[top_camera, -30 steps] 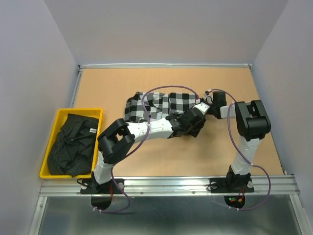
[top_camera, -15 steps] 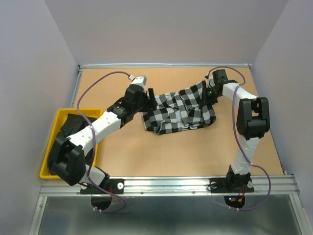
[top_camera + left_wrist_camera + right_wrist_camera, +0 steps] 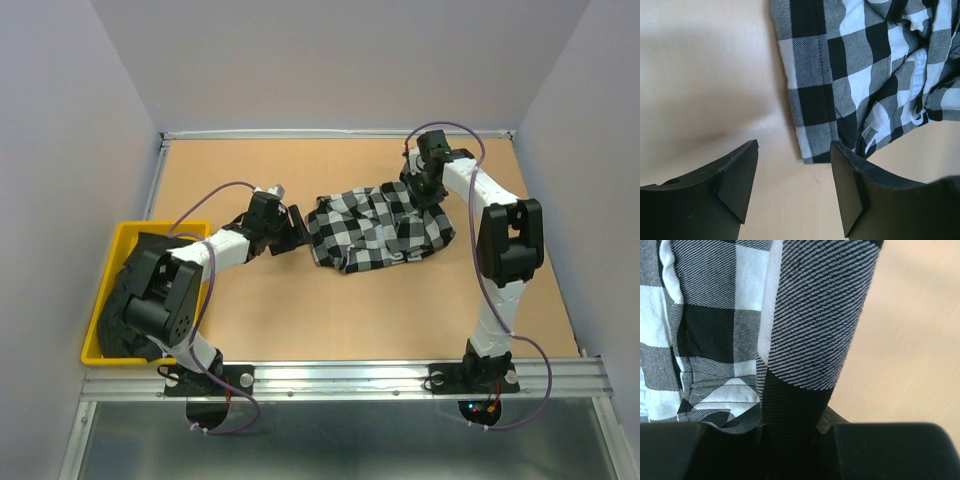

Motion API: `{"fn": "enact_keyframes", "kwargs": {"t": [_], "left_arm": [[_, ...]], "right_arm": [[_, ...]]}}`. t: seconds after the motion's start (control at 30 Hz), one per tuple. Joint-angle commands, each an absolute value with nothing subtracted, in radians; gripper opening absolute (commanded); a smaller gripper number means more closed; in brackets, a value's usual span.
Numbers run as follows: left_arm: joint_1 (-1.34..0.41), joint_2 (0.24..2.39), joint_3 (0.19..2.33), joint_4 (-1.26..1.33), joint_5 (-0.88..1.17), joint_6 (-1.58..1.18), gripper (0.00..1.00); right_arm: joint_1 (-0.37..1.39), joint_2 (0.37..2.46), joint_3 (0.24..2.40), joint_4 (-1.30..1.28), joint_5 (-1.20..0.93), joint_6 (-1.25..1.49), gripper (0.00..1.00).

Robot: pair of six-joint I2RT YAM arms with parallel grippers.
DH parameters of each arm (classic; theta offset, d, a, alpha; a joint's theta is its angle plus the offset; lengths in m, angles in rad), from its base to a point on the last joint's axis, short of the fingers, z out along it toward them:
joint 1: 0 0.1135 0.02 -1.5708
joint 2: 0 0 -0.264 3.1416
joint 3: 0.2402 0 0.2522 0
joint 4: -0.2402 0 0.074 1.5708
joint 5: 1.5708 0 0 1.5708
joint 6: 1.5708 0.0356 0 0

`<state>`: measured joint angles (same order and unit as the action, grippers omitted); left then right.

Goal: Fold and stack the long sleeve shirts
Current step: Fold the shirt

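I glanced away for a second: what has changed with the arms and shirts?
The left gripper swung from the right side of the check shirt to its left edge and now sits just off it, jaws open. The right gripper moved toward the far edge, jaws shut on the shirt's far right corner, and the shirt shifted right. The black shirt stayed in the bin.

Checked shirt (image 3: 380,228) lies crumpled on table (image 3: 330,310); black shirt (image 3: 122,318) in yellow bin (image 3: 91,348).

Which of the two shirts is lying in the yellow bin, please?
The plain black shirt, bunched inside the yellow bin at the left; the checked shirt lies out on the table.
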<state>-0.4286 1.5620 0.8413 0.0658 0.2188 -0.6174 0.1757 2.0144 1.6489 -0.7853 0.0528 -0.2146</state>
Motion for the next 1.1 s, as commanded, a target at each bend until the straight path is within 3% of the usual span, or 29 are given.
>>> {"fn": "enact_keyframes", "kwargs": {"t": [0.0, 0.2, 0.53, 0.9, 1.0, 1.07], "left_arm": [[-0.428, 1.636, 0.867, 0.192, 0.304, -0.676, 0.67], [-0.428, 1.772, 0.923, 0.219, 0.319, -0.703, 0.6], [-0.428, 1.822, 0.887, 0.268, 0.33, -0.739, 0.46], [-0.448, 1.845, 0.873, 0.328, 0.383, -0.778, 0.44], [-0.449, 1.858, 0.867, 0.336, 0.385, -0.793, 0.35], [-0.449, 1.865, 0.865, 0.336, 0.384, -0.799, 0.21]], "right_arm": [[0.204, 1.951, 1.704, -0.805, 0.152, -0.245, 0.01], [0.219, 1.944, 1.709, -0.805, 0.224, -0.245, 0.01], [0.253, 1.914, 1.724, -0.796, 0.252, -0.253, 0.01], [0.324, 1.937, 1.752, -0.795, 0.344, -0.252, 0.0], [0.345, 1.936, 1.758, -0.795, 0.377, -0.252, 0.01], [0.365, 1.933, 1.763, -0.795, 0.412, -0.252, 0.01]]}}
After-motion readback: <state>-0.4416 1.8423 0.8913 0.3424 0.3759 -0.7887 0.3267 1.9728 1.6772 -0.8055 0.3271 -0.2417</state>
